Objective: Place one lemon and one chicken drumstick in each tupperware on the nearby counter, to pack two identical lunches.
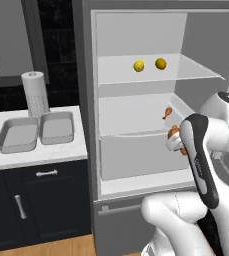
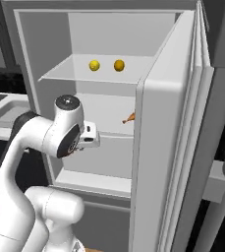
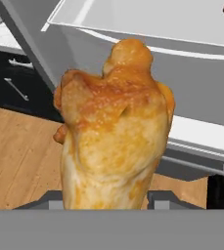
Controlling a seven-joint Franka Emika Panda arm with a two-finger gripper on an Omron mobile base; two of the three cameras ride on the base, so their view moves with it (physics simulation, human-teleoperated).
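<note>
Tool [image 3: 106,202] grips one chicken drumstick [image 3: 114,132] by its meaty end, in front of the open fridge. You're holding something light, firm, probably slick; keep that bulb hold toward the left tupperware [image 1: 18,135].

no readable text, labels or signs anywhere
</note>
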